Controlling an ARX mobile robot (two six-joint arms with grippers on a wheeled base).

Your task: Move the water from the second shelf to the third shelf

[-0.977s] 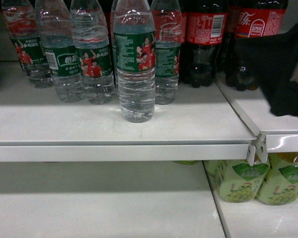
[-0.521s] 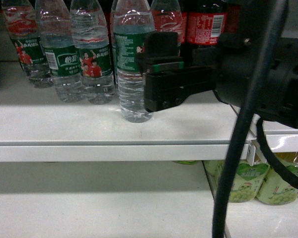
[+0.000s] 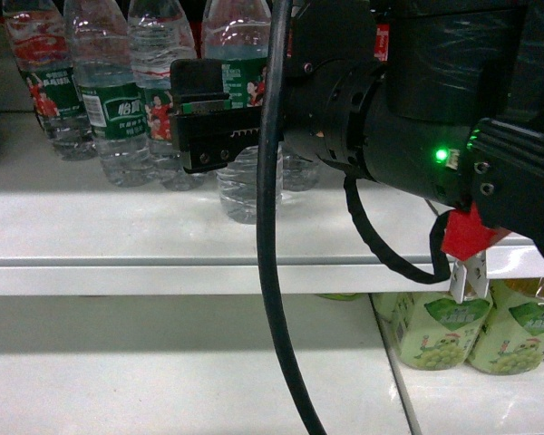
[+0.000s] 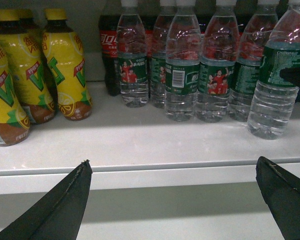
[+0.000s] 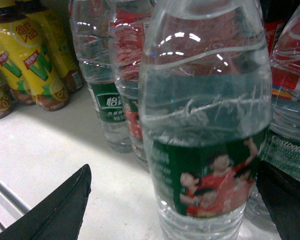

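One water bottle (image 3: 240, 186) stood apart from its row, forward on the white shelf (image 3: 163, 227), upright, with its green label facing out. My right gripper (image 3: 208, 127) reached across at label height, its black fingers (image 3: 219, 143) lying over the front of the bottle in the head view; my right arm (image 3: 408, 118) filled the upper right of that view, and a black cable (image 3: 270, 227) hung down the middle. From the right wrist, the water bottle (image 5: 207, 150) sat between my two finger tips, which stood spread wide on either side and showed no contact with it. Behind it ran the row of like bottles (image 4: 190, 70), with dark cola bottles (image 4: 107, 50) further back and yellow-labelled drinks (image 4: 65, 70) at the left end of the shelf. My left gripper (image 4: 172, 200) hung below the shelf edge, fingers (image 4: 60, 205) spread wide around nothing. On the shelf below, at right, stood pale green bottles (image 3: 435, 331).
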